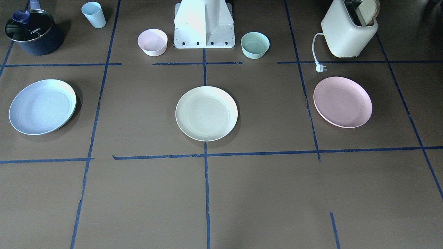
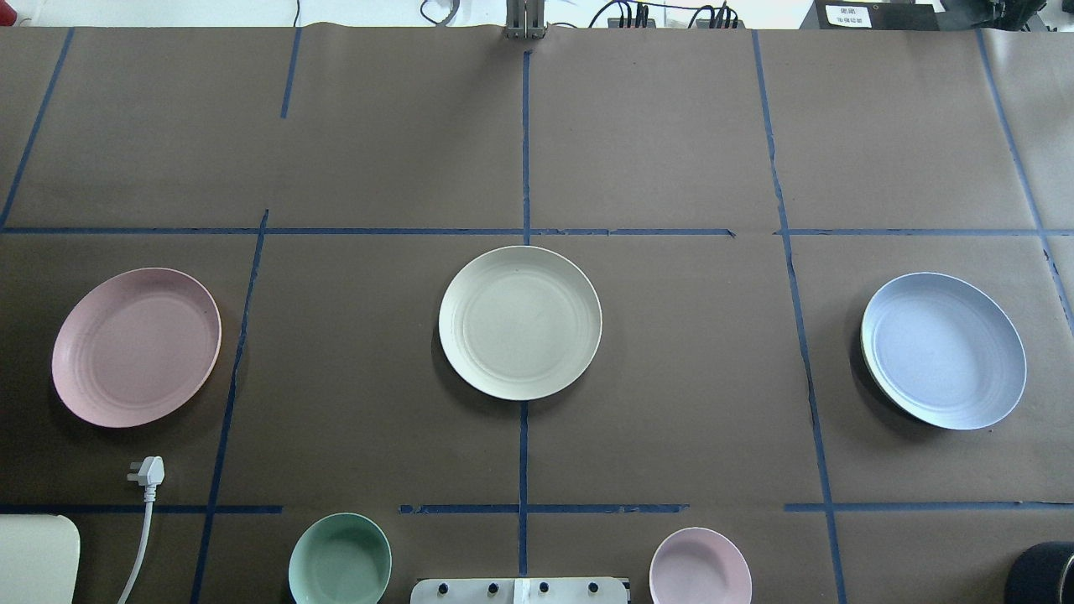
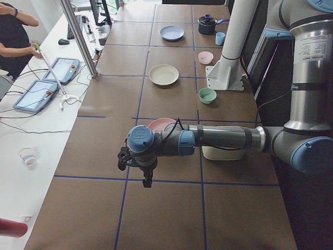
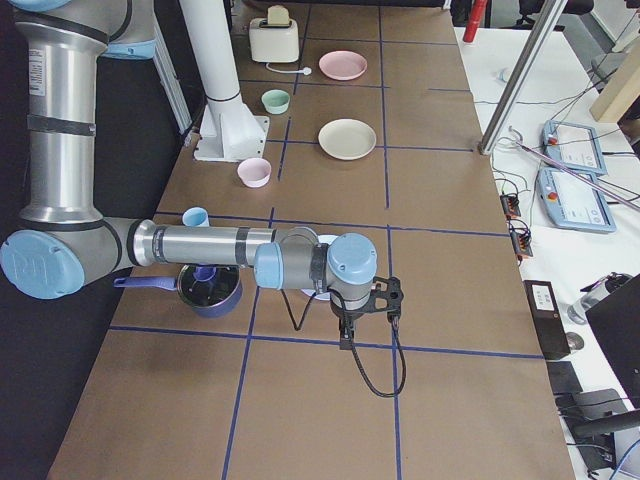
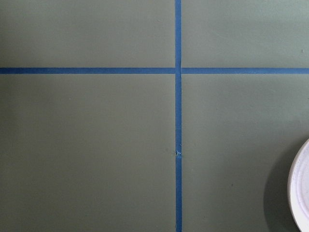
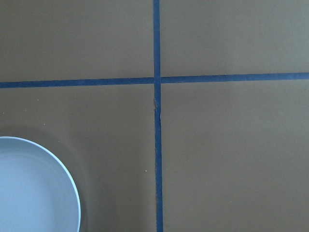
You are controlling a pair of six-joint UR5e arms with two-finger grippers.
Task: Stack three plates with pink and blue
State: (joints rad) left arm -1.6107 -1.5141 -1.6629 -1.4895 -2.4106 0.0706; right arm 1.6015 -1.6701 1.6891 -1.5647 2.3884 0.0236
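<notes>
Left gripper (image 3: pixel 147 179) points down from a level, outstretched forearm

Matt brown paper all over the table (image 1: pixel 263 193), marked off with smooth, slightly shiny blue tape (image 1: pixel 206 193). Dull, finely ringed plastic, by the look of it, on the cream plate (image 1: pixel 206 113), the pink plate (image 1: pixel 342 102) and the blue plate (image 1: pixel 42 106). Same matt finish on the pink bowl (image 1: pixel 152 42), the green bowl (image 1: pixel 255 45) and the cup (image 1: pixel 93 14). Glossy dark coating on the pot (image 1: pixel 41 45), under a shiny glass lid (image 1: pixel 29 26). Smooth cream plastic with a soft sheen on the toaster (image 1: pixel 347 33); smooth white plastic on the plug (image 2: pixel 149 471). White painted metal on the robot base (image 1: pixel 204 31). Satin grey metal with glossy blue caps on the left arm (image 3: pixel 223 139).
</notes>
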